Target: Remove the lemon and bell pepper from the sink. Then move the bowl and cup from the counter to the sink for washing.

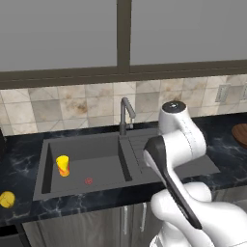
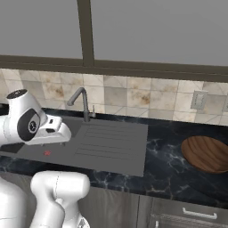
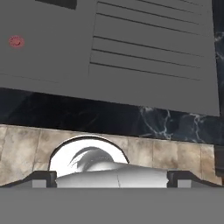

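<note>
The dark grey sink (image 1: 48,159) has its basin on the left and a ribbed drainboard (image 2: 111,138) on the right. The yellow cup (image 1: 62,165) with a red mark stands upright in the basin, near its left wall. The lemon (image 1: 7,199) lies on the dark counter left of the sink. The brown wooden bowl (image 2: 207,153) sits on the counter far to the right. The bell pepper is out of view. My gripper (image 3: 112,178) hangs open and empty above the sink's front edge, with its fingertips (image 3: 43,178) spread wide.
A flat dull red disc (image 1: 88,181) marks the basin floor. The curved grey faucet (image 1: 126,113) rises behind the sink, between basin and drainboard. A tiled wall and a window lie behind. My own arm (image 1: 176,144) blocks part of the drainboard.
</note>
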Controlling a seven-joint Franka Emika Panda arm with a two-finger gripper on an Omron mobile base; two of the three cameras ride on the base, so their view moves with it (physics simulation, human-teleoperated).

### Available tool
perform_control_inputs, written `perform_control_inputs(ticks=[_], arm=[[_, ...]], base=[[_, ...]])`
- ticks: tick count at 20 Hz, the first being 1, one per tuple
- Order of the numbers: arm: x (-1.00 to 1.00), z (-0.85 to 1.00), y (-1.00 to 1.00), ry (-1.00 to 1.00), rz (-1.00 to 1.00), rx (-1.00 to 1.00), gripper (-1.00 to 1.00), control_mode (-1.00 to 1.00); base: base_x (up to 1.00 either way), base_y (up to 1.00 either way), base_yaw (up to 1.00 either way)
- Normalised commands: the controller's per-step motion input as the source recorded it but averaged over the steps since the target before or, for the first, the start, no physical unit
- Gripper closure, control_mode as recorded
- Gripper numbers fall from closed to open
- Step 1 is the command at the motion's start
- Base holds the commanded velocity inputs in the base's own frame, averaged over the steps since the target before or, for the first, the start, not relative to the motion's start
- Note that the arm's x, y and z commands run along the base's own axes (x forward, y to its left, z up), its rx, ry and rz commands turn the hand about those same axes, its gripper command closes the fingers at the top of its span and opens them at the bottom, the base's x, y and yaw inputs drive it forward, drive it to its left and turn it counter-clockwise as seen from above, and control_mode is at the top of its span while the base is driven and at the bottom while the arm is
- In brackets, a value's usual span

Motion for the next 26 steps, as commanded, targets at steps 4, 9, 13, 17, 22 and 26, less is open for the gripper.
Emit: perform_control_inputs(ticks=[4, 9, 13, 17, 22, 26], arm=[[0.0, 0.0, -0.37, 0.01, 0.16, 0.0, -1.0, -1.0], [0.0, 0.0, -0.31, 0.0, 0.22, 0.05, -1.0, -1.0], [0.0, -0.01, -0.28, 0.02, 0.22, 0.19, -1.0, -1.0], [0.0, -0.01, -0.31, 0.07, 0.11, 0.29, -1.0, -1.0], [0.0, 0.01, -0.36, 0.0, 0.0, 0.11, -1.0, -1.0], [0.0, 0.06, -0.35, 0.0, -0.02, 0.0, -1.0, -1.0]], base=[[0.0, 0.0, 0.0], [0.0, 0.0, 0.0], [0.0, 0.0, 0.0], [0.0, 0.0, 0.0], [0.0, 0.0, 0.0], [0.0, 0.0, 0.0]])
